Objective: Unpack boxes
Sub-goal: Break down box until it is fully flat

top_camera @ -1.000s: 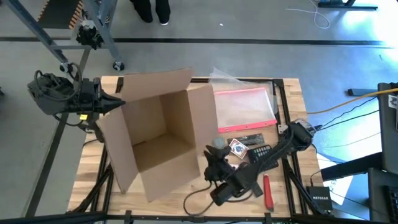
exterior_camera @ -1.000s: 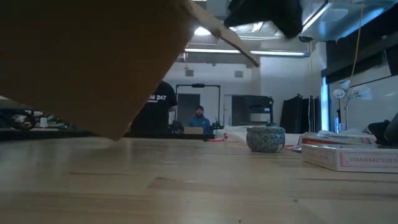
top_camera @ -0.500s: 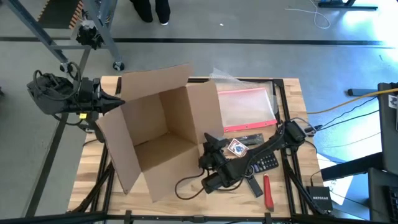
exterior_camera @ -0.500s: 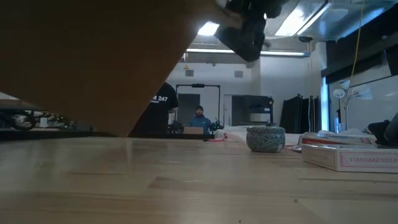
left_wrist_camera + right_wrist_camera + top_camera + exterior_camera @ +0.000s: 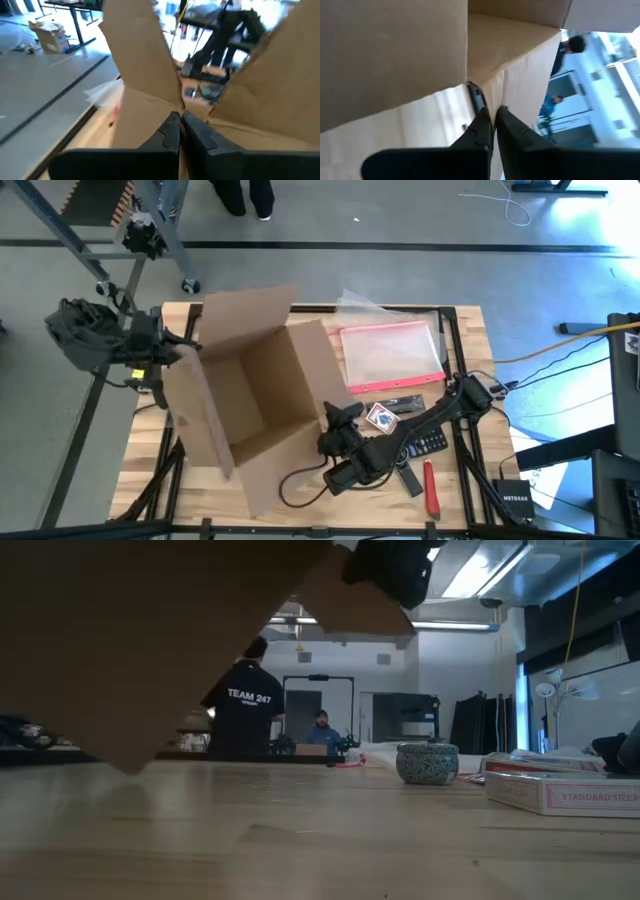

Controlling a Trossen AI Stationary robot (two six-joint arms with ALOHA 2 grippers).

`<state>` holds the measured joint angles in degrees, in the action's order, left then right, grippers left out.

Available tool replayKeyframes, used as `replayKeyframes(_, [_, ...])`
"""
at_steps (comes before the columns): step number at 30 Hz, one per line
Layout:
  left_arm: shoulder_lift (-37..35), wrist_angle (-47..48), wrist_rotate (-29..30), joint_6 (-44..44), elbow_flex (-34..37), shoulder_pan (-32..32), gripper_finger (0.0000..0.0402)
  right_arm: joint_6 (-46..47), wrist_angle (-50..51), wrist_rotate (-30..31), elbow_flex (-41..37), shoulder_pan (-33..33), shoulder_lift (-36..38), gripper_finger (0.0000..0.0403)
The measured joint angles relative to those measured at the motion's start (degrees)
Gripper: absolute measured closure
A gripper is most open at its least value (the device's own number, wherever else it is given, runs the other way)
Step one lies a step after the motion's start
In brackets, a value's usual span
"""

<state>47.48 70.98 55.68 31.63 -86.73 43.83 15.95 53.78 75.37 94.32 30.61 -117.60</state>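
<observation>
The big brown cardboard box (image 5: pixel 245 395) sits open on the wooden table (image 5: pixel 465 330), and it is tipped up so one part is off the table top, as the low view shows. Both arms are at the box. The left arm reaches in flat from outside the table, on the far left side of the box. Its left gripper (image 5: pixel 185 345) is pinched tight on the box's left edge, and in the left wrist view its two dark fingers (image 5: pixel 172 131) are pressed together on the cardboard. The right arm lies long and low across the table from the right, bent at the elbow, with a black cable looping under it. Its right gripper (image 5: pixel 335 425) is at the box's right wall, near the front corner. In the right wrist view its fingers (image 5: pixel 482 125) are squeezed together on the edge of the box wall. To the right of the box lies a clear pouch (image 5: pixel 392 355) with a pink-red edge. Just right of the box's front corner, beside the right arm, are a small card box (image 5: pixel 382 416), a black remote (image 5: pixel 425 440) and a red pen (image 5: pixel 431 488). Far behind the box, in the room, a person in a dark shirt (image 5: pixel 245 715) stands with their back turned.
</observation>
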Motion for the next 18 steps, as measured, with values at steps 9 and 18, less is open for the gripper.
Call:
replayKeyframes(9, [0.2, 7.3, -1.0, 1.3, 1.1, 0.0, 0.0401, 14.6, 16.4, -9.1, 4.6, 1.5, 0.1, 0.0401])
replayKeyframes(18, [1.0, 10.0, -1.3, -2.1, 0.7, 0.0, 0.0315, 22.7, 24.3, -13.0, 5.6, 2.0, 0.1, 0.0402])
